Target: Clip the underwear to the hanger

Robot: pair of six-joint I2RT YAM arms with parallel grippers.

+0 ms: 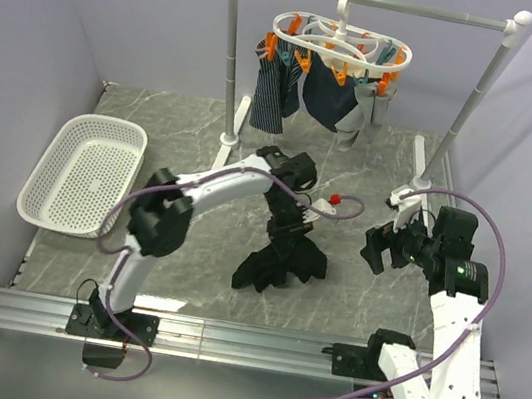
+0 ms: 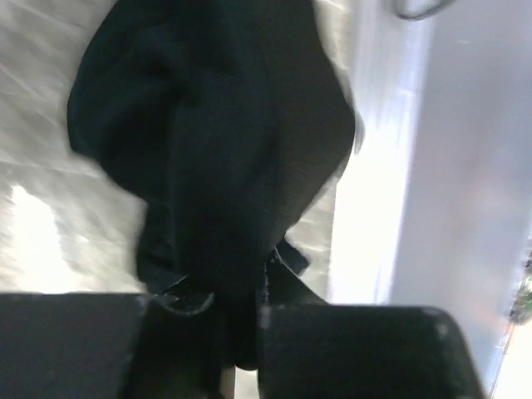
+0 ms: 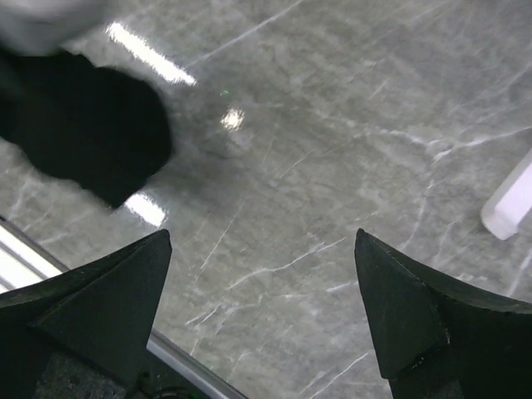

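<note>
The black underwear [image 1: 282, 258] hangs limp from my left gripper [image 1: 292, 222], its lower end crumpled on the marble table. In the left wrist view the cloth [image 2: 216, 141] fills the middle-left of the frame and runs down between the closed jaws of that gripper [image 2: 237, 320]. A corner of it shows in the right wrist view [image 3: 83, 125]. The white hanger [image 1: 341, 44] with orange and teal pegs hangs from the rail at the back, carrying other garments. My right gripper [image 1: 377, 250] is open and empty, right of the underwear, well above the table [image 3: 262, 241].
A silver rail stand [image 1: 378, 2] with white ball ends spans the back; its feet [image 1: 233, 124] rest on the table. A dark striped garment [image 1: 269, 94] and grey pieces hang from the hanger. A white basket [image 1: 86, 171] sits at the left.
</note>
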